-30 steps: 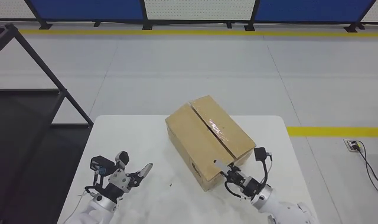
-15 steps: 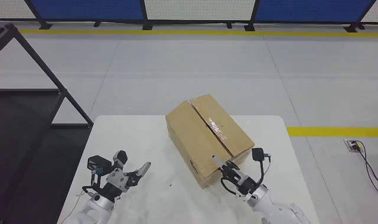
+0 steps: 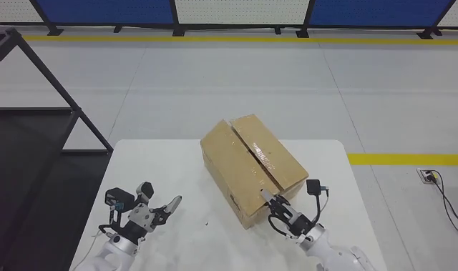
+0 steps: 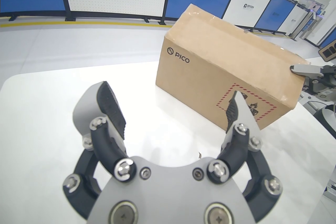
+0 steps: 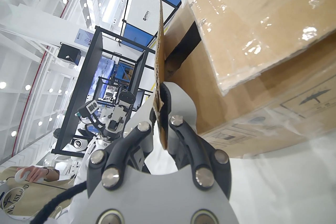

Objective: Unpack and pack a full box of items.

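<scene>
Cardboard flap [image 5: 160, 38] of the box [image 3: 243, 164], likely stiff but creasable, is pinched at its edge by right claw [image 5: 158, 97]; left claw [image 4: 170, 93] gapes empty

I can't see what is inside the cardboard box [image 3: 250, 167]; the gap under its lifted flap [image 5: 160, 57] is just dark. A tiny dark speck [image 4: 199, 155] near the box is too small to tell.
</scene>
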### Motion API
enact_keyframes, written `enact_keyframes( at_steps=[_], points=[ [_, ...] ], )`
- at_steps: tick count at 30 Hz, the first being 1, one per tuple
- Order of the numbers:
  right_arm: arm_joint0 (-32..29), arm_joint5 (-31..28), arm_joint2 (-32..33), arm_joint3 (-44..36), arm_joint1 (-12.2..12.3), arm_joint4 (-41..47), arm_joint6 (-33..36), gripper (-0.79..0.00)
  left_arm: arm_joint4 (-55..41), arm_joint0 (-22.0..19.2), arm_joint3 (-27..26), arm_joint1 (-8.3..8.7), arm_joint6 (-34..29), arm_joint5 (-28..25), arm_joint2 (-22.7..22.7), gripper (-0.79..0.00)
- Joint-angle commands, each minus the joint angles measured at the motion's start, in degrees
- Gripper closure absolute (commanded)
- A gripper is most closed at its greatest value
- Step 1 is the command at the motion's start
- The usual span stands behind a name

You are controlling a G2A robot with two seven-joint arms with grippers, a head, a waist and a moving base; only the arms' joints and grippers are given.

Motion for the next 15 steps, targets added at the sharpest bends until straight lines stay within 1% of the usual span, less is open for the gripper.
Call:
enact_keyframes(
  at_steps=[1, 11, 15],
  points=[
    [-0.3, -1.5, 0.9, -0.2, 0.2, 1.1, 2.4, 0.0, -0.2, 0.0, 0.0, 0.01, 0.1, 0.2, -0.3, -0.785],
    [-1.3, -7.3, 5.6, -0.8, 1.6, 5.3, 14.4, 0.0, -2.8, -0.1, 0.5, 0.13, 0.4, 0.9, -2.9, -0.785],
    [-1.4, -9.5, 6.8, -0.5, 2.2, 5.4, 18.6, 0.0, -4.1, -0.3, 1.1, 0.25, 0.0, 1.0, -4.6, -0.785]
  ],
)
